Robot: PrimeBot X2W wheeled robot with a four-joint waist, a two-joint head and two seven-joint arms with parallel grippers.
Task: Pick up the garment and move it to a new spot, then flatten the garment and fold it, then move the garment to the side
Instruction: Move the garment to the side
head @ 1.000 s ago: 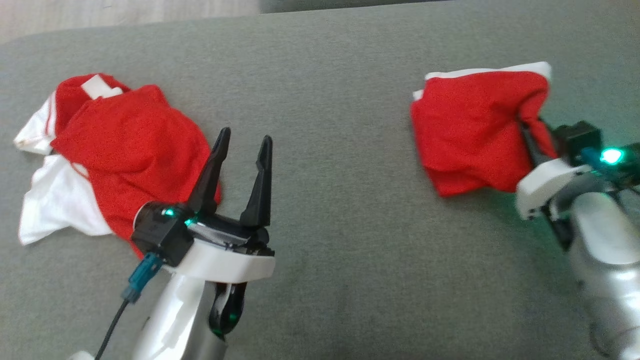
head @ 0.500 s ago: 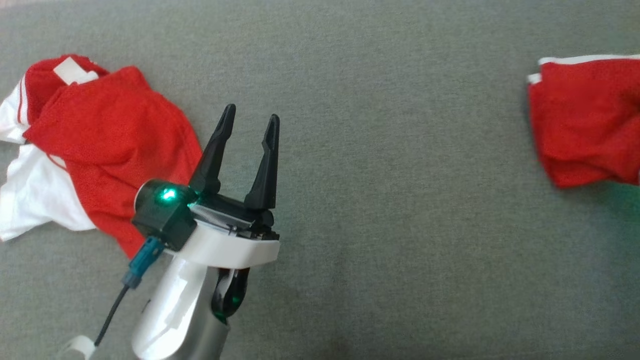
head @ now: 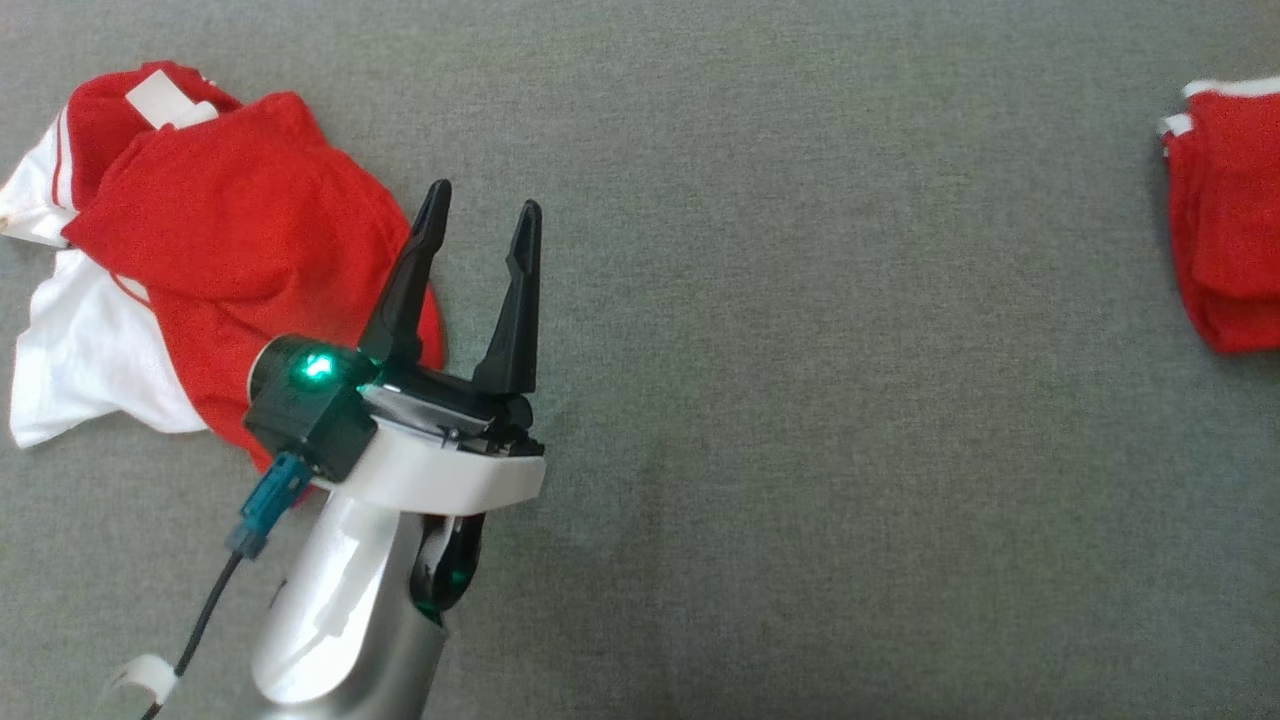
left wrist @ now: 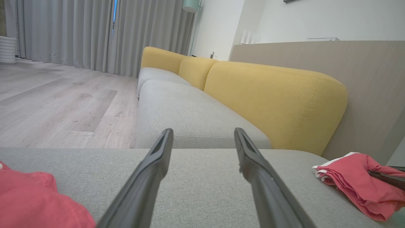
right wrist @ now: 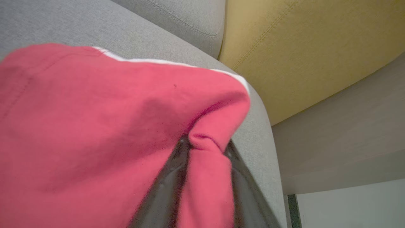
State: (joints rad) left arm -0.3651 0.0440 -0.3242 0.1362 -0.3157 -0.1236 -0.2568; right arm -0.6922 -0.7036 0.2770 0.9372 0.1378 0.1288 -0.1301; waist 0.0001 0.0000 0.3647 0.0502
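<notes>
Over the last second the gap between the two red garments roughly doubled. The folded garment (head: 1235,220) slid out toward 3 o'clock in the head view, while the crumpled garment (head: 230,230) kept its place, though the camera swung a little too.

The right gripper (right wrist: 206,145) was pinched on a bunched corner of the folded garment, with red cloth squeezed between its two dark fingers. A corner hold like this probably let it drag the bundle sideways without opening the folds. The bundle lay on the grey sofa seat (head: 800,400) close to the seat's rounded end, with the yellow backrest (right wrist: 316,47) beyond at about 1 o'clock.

The left gripper (head: 483,200) was spread wide and held nothing. It hovered over the seat with its fingers pointing to 12 o'clock, and the crumpled garment was just beside it at 10 o'clock. It looked parked there, ready for that heap rather than helping with the carry.

The task seemed to be in its last step — moving the garment aside — with only the release left.
</notes>
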